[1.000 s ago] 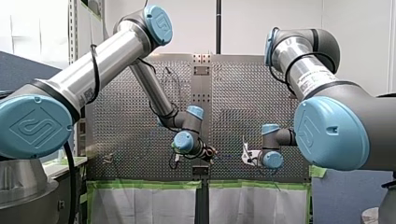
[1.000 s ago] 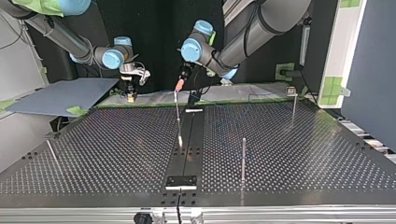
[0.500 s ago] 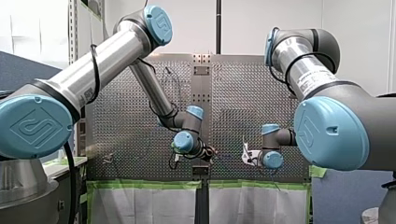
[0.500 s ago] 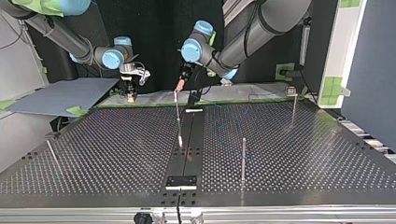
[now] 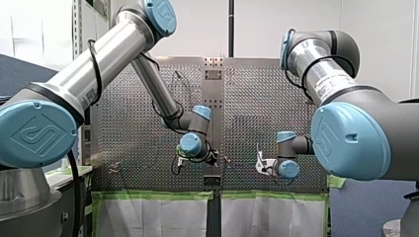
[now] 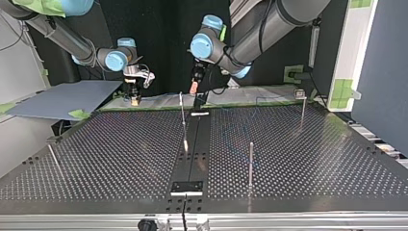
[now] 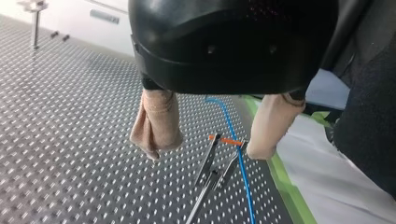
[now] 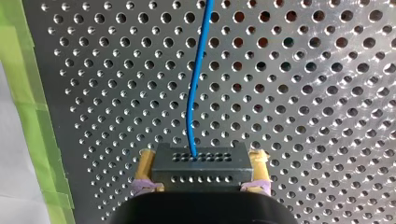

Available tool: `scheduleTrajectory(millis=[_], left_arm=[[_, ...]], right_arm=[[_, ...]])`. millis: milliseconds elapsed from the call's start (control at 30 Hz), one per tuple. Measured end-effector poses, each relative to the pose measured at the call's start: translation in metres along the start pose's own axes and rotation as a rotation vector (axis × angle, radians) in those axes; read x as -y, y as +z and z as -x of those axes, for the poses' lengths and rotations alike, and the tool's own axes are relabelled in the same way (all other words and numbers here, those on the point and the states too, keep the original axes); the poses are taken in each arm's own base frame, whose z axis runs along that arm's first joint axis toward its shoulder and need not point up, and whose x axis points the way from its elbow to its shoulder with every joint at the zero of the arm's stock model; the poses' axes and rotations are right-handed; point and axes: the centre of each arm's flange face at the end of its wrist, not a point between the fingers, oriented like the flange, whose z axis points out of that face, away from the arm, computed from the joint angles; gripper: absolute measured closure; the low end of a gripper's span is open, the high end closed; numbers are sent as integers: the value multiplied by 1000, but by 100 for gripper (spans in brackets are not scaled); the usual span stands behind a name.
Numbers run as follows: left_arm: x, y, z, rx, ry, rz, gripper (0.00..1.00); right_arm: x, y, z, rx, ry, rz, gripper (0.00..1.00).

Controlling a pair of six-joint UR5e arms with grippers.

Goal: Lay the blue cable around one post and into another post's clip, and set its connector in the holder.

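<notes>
In the front view, the left gripper (image 5: 215,159) hangs low over the middle of the perforated table (image 5: 133,128). The right gripper (image 5: 260,165) is well apart, toward the view's right.

In the top view, the left gripper (image 6: 194,88) hovers just beside the top of a thin post (image 6: 183,120) near the far edge. The right gripper (image 6: 134,98) is at the view's left.

In the left wrist view, the beige pads (image 7: 156,126) are spread wide with nothing between them. Below, the blue cable (image 7: 243,177) runs just beside the orange-tipped post (image 7: 208,168).

In the right wrist view, the right gripper (image 8: 201,173) is clamped on the dark connector (image 8: 201,161). The cable leaves the connector and crosses the holes, near green tape (image 8: 23,84).
</notes>
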Motion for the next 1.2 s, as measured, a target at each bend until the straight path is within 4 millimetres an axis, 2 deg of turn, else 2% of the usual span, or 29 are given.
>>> scheduleTrajectory(millis=[233,567,1033,1200], left_arm=[[-13,-23,17,-4,-63,73,0],[-27,-38,66,75,-180,156,0],[-34,-61,128,184,-333,170,0],[-43,-69,151,237,-396,199,0]], right_arm=[[0,0,0,1,3,-1,100],[-2,1,0,-2,10,1,100],[-2,1,1,-3,14,1,100],[-3,1,1,-2,14,2,100]])
